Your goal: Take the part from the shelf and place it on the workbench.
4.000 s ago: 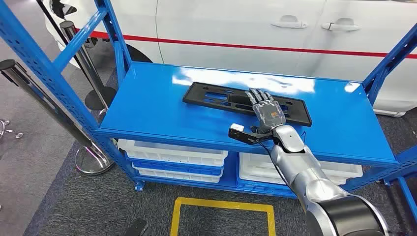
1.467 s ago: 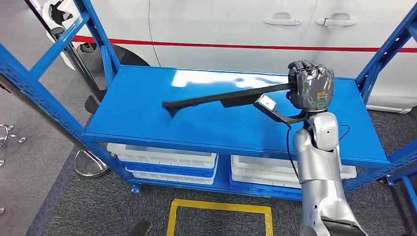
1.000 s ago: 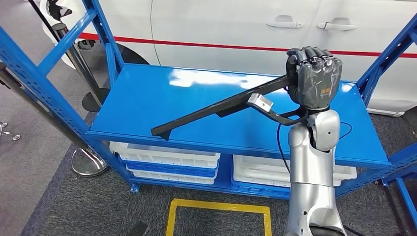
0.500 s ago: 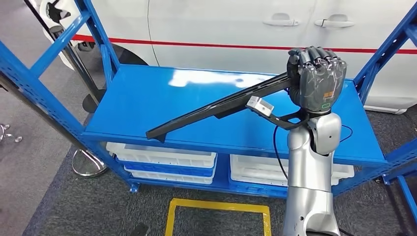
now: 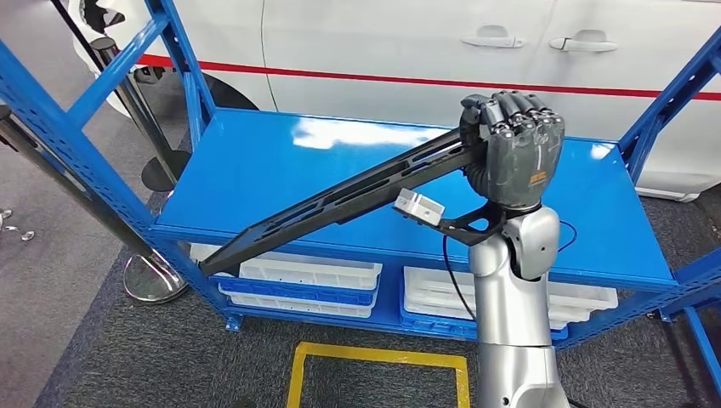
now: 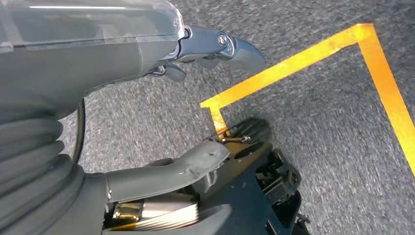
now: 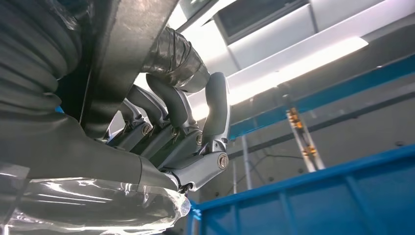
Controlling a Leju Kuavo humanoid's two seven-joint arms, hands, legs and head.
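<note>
In the head view, my right robot hand [image 5: 513, 149] is gripping the part [image 5: 340, 200], a long black slotted panel, by one end, fingers wrapped tight around it. The part is hanging in the air above the blue shelf [image 5: 255, 178], touching nothing else. Its long axis is running from my fist down and away to my left, the free end pointing past the shelf's front edge toward the floor. It is looking stiff, since it is not sagging along its length, and I am judging it fairly light plastic. Held at one end like this, though, it is levering hard against my fingers, so a hold nearer the middle would be steadier. A white car [image 5: 408, 51] is standing behind the shelf, and white trays [image 5: 289, 276] are sitting underneath.

In the left wrist view, my left robot hand [image 6: 195, 49] is hanging over grey carpet with a yellow tape line [image 6: 293, 61]; it is holding nothing, and its fingers seem loosely apart, though the angle is poor.

In the right wrist view, my fingers [image 7: 171, 105] are curling around the dark edge of the part [image 7: 122, 49].
</note>
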